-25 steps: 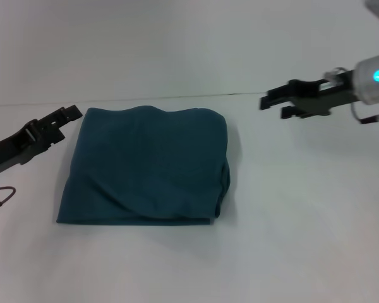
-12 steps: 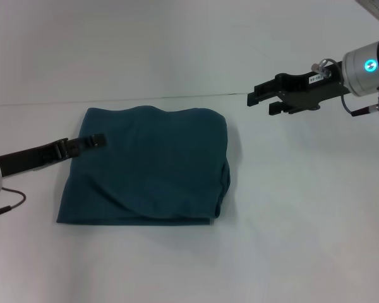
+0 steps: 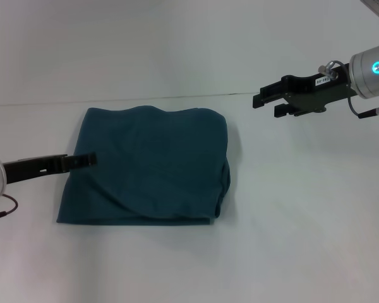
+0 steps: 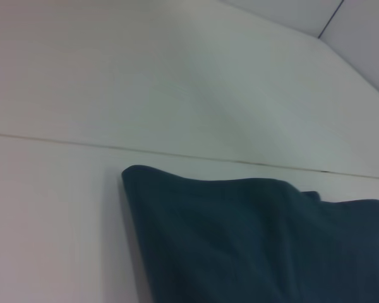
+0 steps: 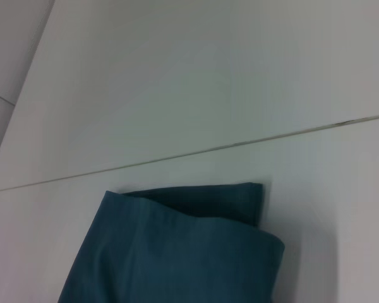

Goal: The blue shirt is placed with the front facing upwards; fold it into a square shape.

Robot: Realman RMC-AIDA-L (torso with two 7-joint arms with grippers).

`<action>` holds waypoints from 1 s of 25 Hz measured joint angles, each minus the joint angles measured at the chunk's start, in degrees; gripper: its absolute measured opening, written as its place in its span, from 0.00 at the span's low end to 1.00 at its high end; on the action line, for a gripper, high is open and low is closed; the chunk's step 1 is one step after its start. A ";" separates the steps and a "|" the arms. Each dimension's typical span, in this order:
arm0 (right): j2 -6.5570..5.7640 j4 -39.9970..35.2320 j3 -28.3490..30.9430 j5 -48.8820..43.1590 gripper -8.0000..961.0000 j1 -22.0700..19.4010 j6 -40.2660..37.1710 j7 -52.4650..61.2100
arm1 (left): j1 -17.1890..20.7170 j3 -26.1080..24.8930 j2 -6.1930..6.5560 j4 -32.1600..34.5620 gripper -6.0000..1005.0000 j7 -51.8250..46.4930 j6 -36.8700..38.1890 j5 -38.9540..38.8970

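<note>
The blue shirt (image 3: pixel 148 164) lies folded into a rough square on the white table (image 3: pixel 303 208), with no lettering showing. Its right side is a thick rounded fold and its top edge is wavy. My left gripper (image 3: pixel 88 159) reaches in low from the left, its tip over the shirt's left edge. My right gripper (image 3: pixel 268 105) hangs open and empty in the air, up and to the right of the shirt, well apart from it. A corner of the shirt (image 4: pixel 240 240) shows in the left wrist view. The right wrist view shows the shirt's (image 5: pixel 177 252) folded corner.
The white table top has a thin seam (image 3: pixel 177 96) just behind the shirt and goes on beyond it. A thin cable (image 3: pixel 3 208) hangs from the left arm near the table's left side.
The left arm dropped from beside the shirt's top left corner to lower on its left edge, then drew back slightly. The right gripper shifted left, then back right.
</note>
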 joint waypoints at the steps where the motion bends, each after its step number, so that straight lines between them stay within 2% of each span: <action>1: -0.02 -0.02 0.00 0.00 0.68 0.00 -0.03 0.01 | 0.00 0.00 -0.13 -0.19 0.93 -0.03 -0.51 0.25; 15: -0.18 -0.10 -0.02 0.00 0.68 -0.22 -0.16 0.02 | -1.11 0.12 -0.66 -3.39 0.92 -0.11 -1.95 3.39; 19: -0.28 -0.75 0.28 0.00 0.68 -0.63 -0.72 0.03 | -1.82 2.71 -1.15 -3.48 0.92 -1.56 -1.95 5.97; 21: -0.38 -1.01 0.87 0.00 0.68 -0.76 -1.12 0.03 | -1.80 3.49 -1.75 -2.60 0.91 -2.53 -2.25 7.07; 24: -0.51 -1.70 1.63 -0.01 0.68 -1.13 -1.87 0.03 | -0.24 3.46 -3.32 1.77 0.91 -2.62 -2.42 7.12; 25: -0.51 -1.97 1.83 0.01 0.68 -1.29 -2.09 0.03 | 0.01 3.83 -3.44 2.46 0.88 -2.68 -2.26 7.12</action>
